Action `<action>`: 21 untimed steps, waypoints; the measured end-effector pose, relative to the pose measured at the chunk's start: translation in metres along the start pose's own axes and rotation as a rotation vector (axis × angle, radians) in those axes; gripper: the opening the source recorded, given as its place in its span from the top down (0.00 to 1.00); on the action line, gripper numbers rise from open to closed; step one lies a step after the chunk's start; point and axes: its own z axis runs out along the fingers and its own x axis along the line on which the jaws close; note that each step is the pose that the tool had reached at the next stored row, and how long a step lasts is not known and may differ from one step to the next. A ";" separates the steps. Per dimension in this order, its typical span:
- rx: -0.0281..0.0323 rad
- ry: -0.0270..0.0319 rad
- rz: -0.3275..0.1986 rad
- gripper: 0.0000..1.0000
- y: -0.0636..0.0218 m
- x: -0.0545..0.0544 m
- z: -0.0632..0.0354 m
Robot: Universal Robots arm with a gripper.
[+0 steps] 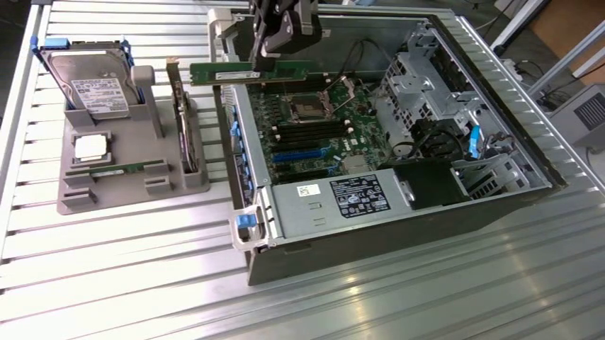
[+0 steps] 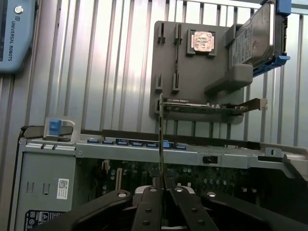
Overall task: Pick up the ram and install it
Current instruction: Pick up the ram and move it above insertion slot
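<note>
My gripper [image 1: 269,60] is shut on the ram [image 1: 251,72], a slim green stick held level in the air. It hangs over the far left wall of the open computer case [image 1: 397,219], above the motherboard [image 1: 326,138] and its black memory slots [image 1: 304,132]. In the wrist view the ram [image 2: 160,139] shows edge-on as a thin line rising from between the gripper [image 2: 161,190] fingers [image 2: 147,207], with the motherboard below it.
A grey holder [image 1: 104,198] to the exterior view's left of the case carries a hard drive [image 1: 90,81], a silver CPU [image 1: 92,146], an upright expansion card [image 1: 184,120] and another slim green stick [image 1: 118,170]. A power supply [image 1: 331,202] fills the case's near corner. A teach pendant [image 2: 14,33] lies on the slatted table.
</note>
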 end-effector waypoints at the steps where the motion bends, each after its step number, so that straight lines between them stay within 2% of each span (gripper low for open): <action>1: -0.0002 -0.0001 0.000 0.88 -0.0023 0.000 0.0001; 7: -0.0009 -0.0001 0.000 0.88 -0.0082 0.001 0.0002; 16: -0.0036 -0.0004 0.000 0.88 -0.0248 0.002 0.0021; 21: -0.0061 -0.0005 0.000 0.88 -0.0397 0.004 0.0020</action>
